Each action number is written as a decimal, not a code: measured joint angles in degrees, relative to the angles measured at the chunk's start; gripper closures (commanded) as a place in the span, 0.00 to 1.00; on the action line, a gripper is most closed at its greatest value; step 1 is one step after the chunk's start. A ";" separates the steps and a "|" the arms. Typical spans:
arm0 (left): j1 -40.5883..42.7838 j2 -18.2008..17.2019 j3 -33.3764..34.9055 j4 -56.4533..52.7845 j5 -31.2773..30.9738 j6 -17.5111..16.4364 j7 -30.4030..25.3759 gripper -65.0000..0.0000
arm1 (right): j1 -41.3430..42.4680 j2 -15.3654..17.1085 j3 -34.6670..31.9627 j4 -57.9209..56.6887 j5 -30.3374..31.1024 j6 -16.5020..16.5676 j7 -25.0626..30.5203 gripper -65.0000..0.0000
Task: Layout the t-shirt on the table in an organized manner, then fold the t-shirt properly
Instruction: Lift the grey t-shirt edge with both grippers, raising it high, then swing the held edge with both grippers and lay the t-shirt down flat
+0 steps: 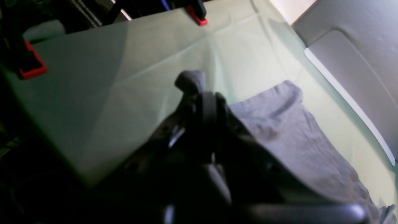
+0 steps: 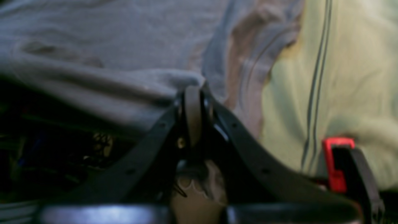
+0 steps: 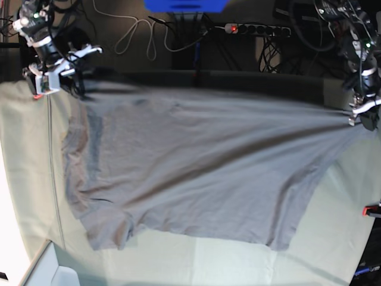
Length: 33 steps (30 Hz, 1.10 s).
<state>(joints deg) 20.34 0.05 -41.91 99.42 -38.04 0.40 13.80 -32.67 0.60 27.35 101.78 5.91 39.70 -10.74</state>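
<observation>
Broadly, the t-shirt [image 3: 196, 173] is in the laying-out stage: it is spread wide across the table [image 3: 333, 250], stretched between the two arms along its far edge, with most of the body resting on the pale green cloth. It is not flat yet. A long diagonal crease runs across the middle, the sleeve end toward the base view's left is bunched and doubled on itself, and the near hem is uneven. No fold has been made, so the whole folding part of the task is left, and I judge that some smoothing is needed before that.

The right gripper [image 2: 193, 93] has its fingers [image 2: 192, 109] closed tight on a gathered edge of the grey fabric, which drapes away from the tip in the right wrist view. The left gripper [image 1: 194, 90] is likewise pinched shut on a small nub of the shirt's cloth that sticks out above its tip, with the rest of the garment trailing down onto the table behind it.

Around the shirt, red clamps [image 1: 32, 67] hold the green cloth at the table's edges, and cables and a power strip [image 3: 256, 28] lie beyond the far side.
</observation>
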 measured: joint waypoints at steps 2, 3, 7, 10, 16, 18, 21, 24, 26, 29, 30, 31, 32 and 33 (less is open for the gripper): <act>1.09 -0.07 0.17 -0.07 0.00 -0.22 0.24 1.00 | -0.85 0.04 1.33 0.13 3.37 0.02 0.04 1.00; 1.66 -0.04 0.17 -0.04 0.02 -0.22 0.28 1.00 | -1.42 0.02 2.12 0.17 5.60 0.04 0.13 1.00; 2.80 -0.07 0.11 0.02 0.00 -0.20 0.52 1.00 | -1.84 0.07 5.70 0.96 9.57 0.02 -0.35 1.00; 2.69 -0.07 0.11 0.04 -0.04 -0.20 0.50 1.00 | -1.49 0.17 6.05 1.90 9.55 0.02 -0.04 1.00; 0.09 -0.33 1.14 -0.02 0.26 0.37 0.48 1.00 | 6.01 0.17 6.01 2.60 9.42 0.09 -0.59 1.00; -2.40 -2.01 3.10 -0.15 2.38 0.26 0.70 1.00 | 9.60 0.70 5.97 2.64 7.72 0.26 -0.35 1.00; -7.41 -4.66 7.82 -0.39 7.06 -0.59 0.11 1.00 | 16.46 1.84 6.03 2.64 2.99 0.50 -2.97 1.00; -12.92 -6.93 13.05 -3.19 12.57 -0.17 0.46 1.00 | 26.12 1.44 5.86 2.16 -1.84 0.70 -10.45 1.00; -17.18 -8.24 16.44 -4.46 15.63 -0.15 0.83 1.00 | 33.38 1.53 5.92 -0.11 -3.91 0.74 -12.98 1.00; -24.35 -10.27 21.62 -5.57 18.56 -0.83 0.24 1.00 | 44.02 1.97 6.01 -4.92 -8.07 0.87 -15.13 1.00; -26.58 -10.75 23.23 -5.99 19.32 -0.39 0.11 1.00 | 47.65 2.62 5.92 -6.91 -9.73 0.79 -15.65 1.00; -29.07 -10.86 24.85 -6.58 20.50 -0.59 -0.04 1.00 | 51.45 3.28 5.99 -9.14 -10.99 0.79 -15.61 1.00; -31.69 -10.82 26.27 -7.37 21.59 -0.17 0.42 1.00 | 55.63 3.65 6.19 -11.76 -12.33 0.74 -15.45 1.00; -33.99 -10.75 27.50 -7.98 23.23 -0.50 1.75 1.00 | 59.01 3.78 6.25 -14.05 -14.01 0.66 -15.23 1.00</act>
<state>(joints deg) -13.65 -10.70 -14.41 91.44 -14.81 -0.10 15.55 26.35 4.38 33.61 87.72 -8.10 40.36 -25.98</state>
